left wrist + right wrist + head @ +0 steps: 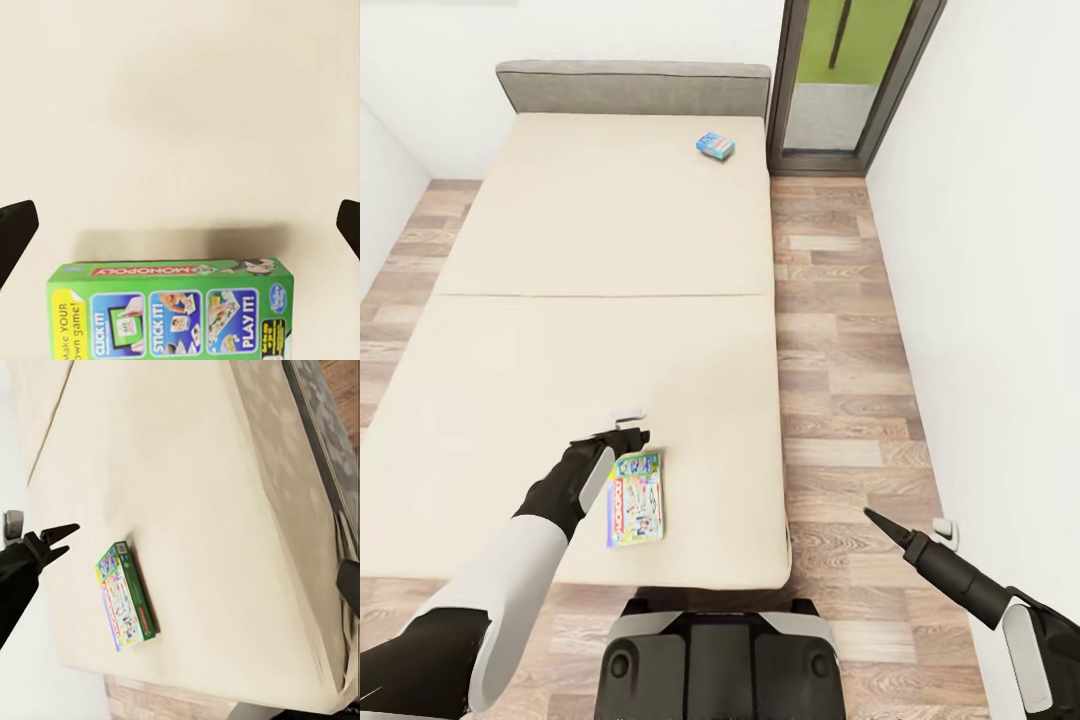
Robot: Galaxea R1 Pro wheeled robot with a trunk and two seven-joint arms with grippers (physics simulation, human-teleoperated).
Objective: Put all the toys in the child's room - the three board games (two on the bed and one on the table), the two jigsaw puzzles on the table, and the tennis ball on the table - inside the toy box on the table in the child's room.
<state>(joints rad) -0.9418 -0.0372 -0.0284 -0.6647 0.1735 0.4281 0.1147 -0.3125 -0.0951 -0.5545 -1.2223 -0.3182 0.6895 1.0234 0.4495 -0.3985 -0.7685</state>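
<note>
- White walls and a brown plank floor [840, 330] frame the head view, where we see the cream bed [600, 300], its 2 panels joined by a seam, with a grey headboard [632, 88] at the far end and a dark-framed doorway [855, 80] beyond it.
- Our left gripper [622, 432] hangs over the near panel; its dark fingers point down toward the bed, and from this angle we cannot tell how far apart they stand.
- A green multicolour board game [635, 497] lies flat just behind and slightly right of that gripper, near the bed's foot edge.
- A small blue board game [715, 146] lies far ahead of the left gripper, near the headboard's right end.
- Our right gripper [885, 527] is over the floor, right of the bed, well apart from both boxes; 1 dark pointed finger shows, so its state is unclear here.
- From the left wrist view, 2 dark fingertips [16, 238] sit at opposite edges, spread wide, with bare mattress [180, 112] between them and the green box [171, 309], lettered MONOPOLY, lying short of them, untouched.
- From the right wrist view, we see the green box [125, 595] on the mattress [202, 510] near a corner, the left gripper [46, 540] just beside it, and a dark fingertip [349, 585] of our right gripper at the edge; we cannot tell whether the right gripper is parted or closed.
</note>
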